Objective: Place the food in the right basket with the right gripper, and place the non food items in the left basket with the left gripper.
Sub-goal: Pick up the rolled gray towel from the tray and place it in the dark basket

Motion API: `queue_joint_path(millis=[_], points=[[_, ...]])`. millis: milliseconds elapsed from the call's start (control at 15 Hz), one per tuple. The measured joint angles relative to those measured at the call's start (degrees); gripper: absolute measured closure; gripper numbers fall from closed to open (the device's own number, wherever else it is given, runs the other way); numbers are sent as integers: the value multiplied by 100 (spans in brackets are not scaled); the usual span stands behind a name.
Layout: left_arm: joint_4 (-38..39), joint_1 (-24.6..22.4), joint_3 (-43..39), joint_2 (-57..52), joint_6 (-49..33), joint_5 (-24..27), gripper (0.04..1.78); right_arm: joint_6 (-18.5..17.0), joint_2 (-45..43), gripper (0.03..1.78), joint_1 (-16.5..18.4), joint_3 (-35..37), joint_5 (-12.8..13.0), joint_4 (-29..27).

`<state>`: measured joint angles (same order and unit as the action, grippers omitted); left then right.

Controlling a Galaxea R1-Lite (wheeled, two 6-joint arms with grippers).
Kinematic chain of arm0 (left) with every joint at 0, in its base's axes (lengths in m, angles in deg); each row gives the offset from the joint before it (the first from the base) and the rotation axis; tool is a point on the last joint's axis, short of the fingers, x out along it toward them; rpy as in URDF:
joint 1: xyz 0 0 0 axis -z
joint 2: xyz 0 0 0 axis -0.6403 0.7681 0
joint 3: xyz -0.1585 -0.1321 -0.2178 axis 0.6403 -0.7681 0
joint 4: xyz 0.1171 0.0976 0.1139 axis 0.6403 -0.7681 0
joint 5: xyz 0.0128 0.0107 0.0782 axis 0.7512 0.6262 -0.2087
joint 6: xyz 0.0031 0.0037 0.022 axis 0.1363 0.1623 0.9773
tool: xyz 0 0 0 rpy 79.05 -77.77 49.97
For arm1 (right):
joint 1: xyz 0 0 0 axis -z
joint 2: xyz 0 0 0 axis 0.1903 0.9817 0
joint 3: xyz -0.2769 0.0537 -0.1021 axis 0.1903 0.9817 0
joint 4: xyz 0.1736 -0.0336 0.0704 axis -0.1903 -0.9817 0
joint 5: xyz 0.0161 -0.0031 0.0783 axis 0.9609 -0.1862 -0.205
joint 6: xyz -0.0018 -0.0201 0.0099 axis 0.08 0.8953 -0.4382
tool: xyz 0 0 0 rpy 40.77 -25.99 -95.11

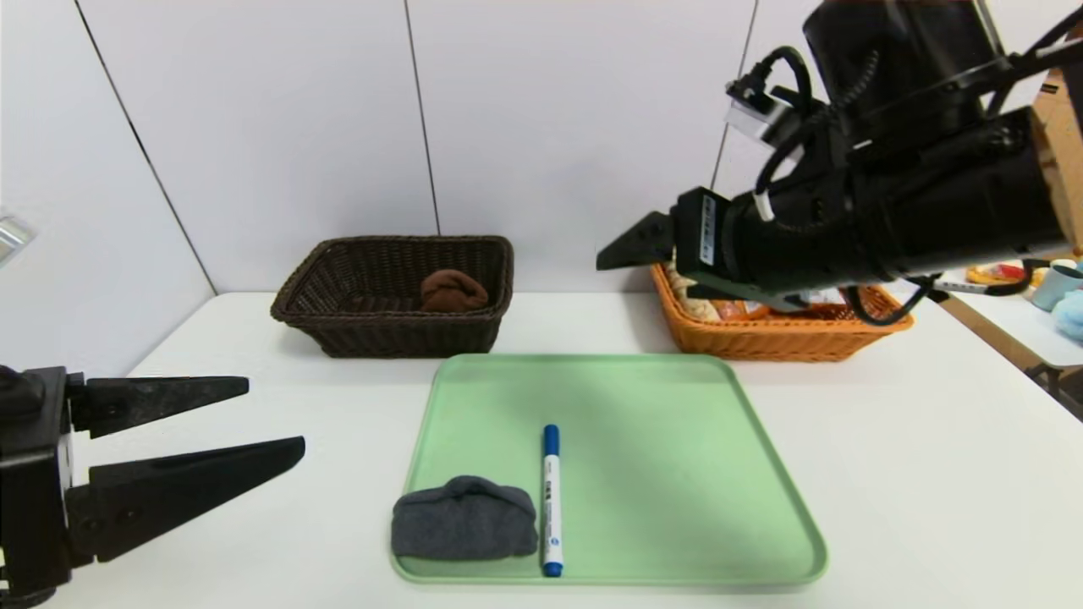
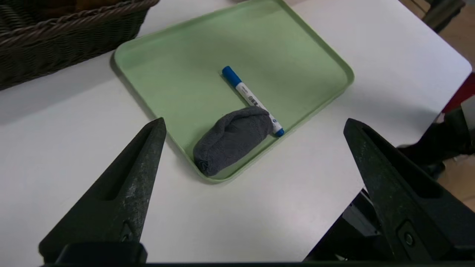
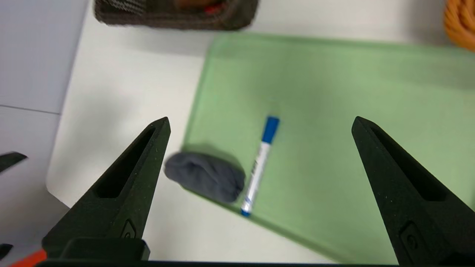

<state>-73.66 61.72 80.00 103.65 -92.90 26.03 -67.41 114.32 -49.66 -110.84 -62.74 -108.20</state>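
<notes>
A folded grey cloth (image 1: 464, 518) and a white marker with a blue cap (image 1: 552, 499) lie side by side at the near left of the green tray (image 1: 677, 474). The dark brown basket (image 1: 393, 334) at the back left holds the rolled brown towel (image 1: 453, 290); a red bit (image 3: 214, 8) shows in it in the right wrist view. The orange basket (image 1: 761, 342) at the back right holds the bread roll (image 1: 687, 303), mostly hidden by my right arm. My left gripper (image 1: 275, 419) is open and empty, high, left of the tray. My right gripper (image 1: 630, 249) is open and empty, high beside the orange basket.
The white table's right edge runs past the orange basket; a second table with a cup (image 1: 1058, 286) stands beyond it. The wall is close behind both baskets. The cloth (image 2: 232, 139) and marker (image 2: 252, 100) touch near the tray's rim.
</notes>
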Motion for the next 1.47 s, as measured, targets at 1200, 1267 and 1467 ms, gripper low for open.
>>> queue_joint_path(millis=[1200, 1267, 1467], points=[[-17, 347, 0, 2534, 4217, 588, 13, -18, -1185, 12, 534, 1658, 57, 27], [-11, 422, 0, 2608, 4217, 588, 13, -18, -1172, 12, 545, 1664, 57, 57], [-13, 697, 46, 2829, 4195, 581, 13, -20, -1147, 12, 597, 1714, 52, 107]])
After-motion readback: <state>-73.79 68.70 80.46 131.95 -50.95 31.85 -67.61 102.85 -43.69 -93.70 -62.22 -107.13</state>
